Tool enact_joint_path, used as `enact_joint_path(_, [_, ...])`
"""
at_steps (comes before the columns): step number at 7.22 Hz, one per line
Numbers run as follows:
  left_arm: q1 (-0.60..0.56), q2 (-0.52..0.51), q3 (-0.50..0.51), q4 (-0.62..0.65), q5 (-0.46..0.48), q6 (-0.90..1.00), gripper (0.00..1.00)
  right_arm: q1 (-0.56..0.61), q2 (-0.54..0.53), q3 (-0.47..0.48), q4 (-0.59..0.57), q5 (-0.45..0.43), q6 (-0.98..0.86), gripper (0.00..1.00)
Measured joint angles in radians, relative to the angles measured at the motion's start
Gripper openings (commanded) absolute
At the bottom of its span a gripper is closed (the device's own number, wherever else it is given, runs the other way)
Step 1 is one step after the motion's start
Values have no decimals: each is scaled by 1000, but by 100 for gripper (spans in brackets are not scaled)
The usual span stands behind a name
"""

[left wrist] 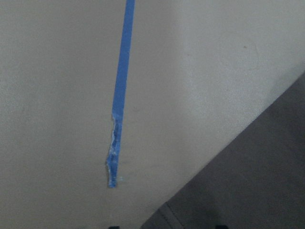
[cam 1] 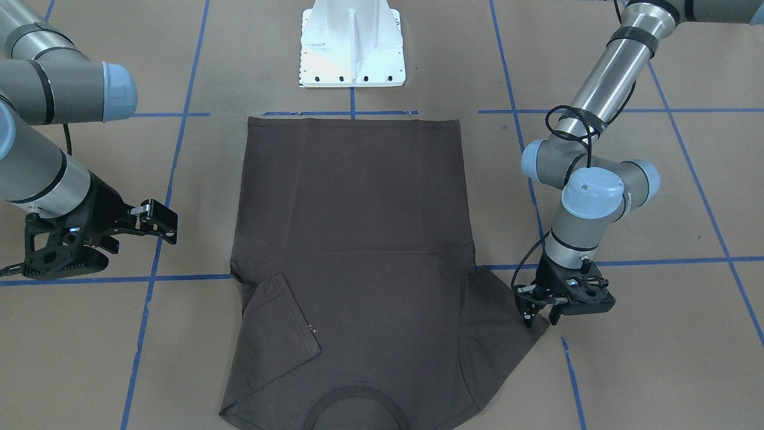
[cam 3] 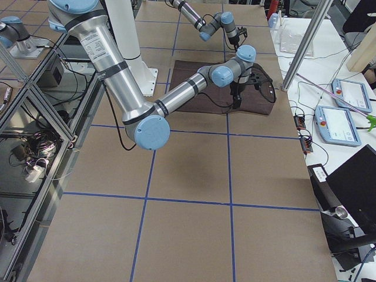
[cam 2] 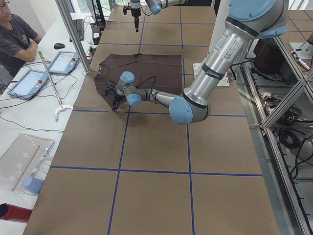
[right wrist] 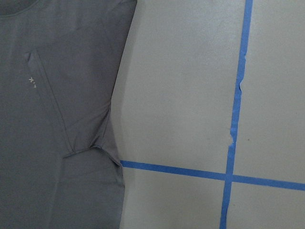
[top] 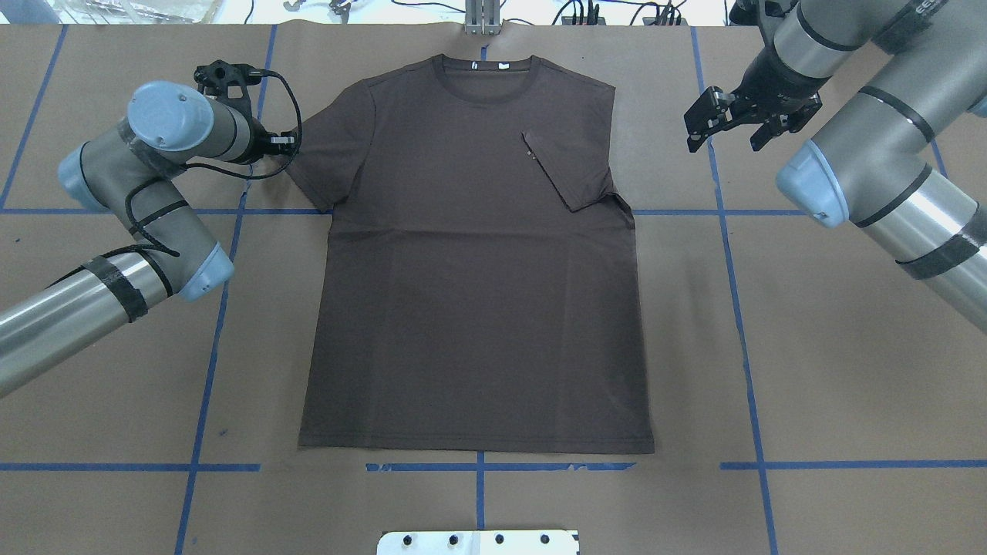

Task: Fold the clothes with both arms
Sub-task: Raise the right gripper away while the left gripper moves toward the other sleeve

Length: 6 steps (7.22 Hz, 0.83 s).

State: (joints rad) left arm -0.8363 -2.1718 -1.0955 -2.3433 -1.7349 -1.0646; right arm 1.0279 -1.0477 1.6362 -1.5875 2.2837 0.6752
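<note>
The dark brown T-shirt [cam 1: 352, 239] lies flat on the table, chest up, collar [top: 482, 77] away from the robot. Its sleeve on my right side [top: 567, 173] is folded in over the chest; it also shows in the right wrist view [right wrist: 71, 95]. The other sleeve [top: 324, 146] lies spread out. My left gripper [cam 1: 540, 316] is closing, low at that sleeve's tip, with the sleeve hem [left wrist: 257, 181] between its fingertips. My right gripper [top: 731, 125] is open and empty, above bare table beside the shirt's shoulder.
The table is covered in brown paper [top: 810, 347] with blue tape lines [top: 736, 308]. The white pedestal base [cam 1: 352, 48] stands at the hem side. An operator [cam 2: 17, 34] and tablets [cam 2: 29, 81] are beyond the collar end.
</note>
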Motion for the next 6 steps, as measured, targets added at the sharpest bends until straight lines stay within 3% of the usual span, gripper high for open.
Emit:
enact_joint_path(1, [0,-2,0,1,0,0,0,0,0,-1,1,0,0,100])
enact_joint_path(6, [-10,-48,-26,57,-10,-2,0,3,-2,-9,4,0,-5,100])
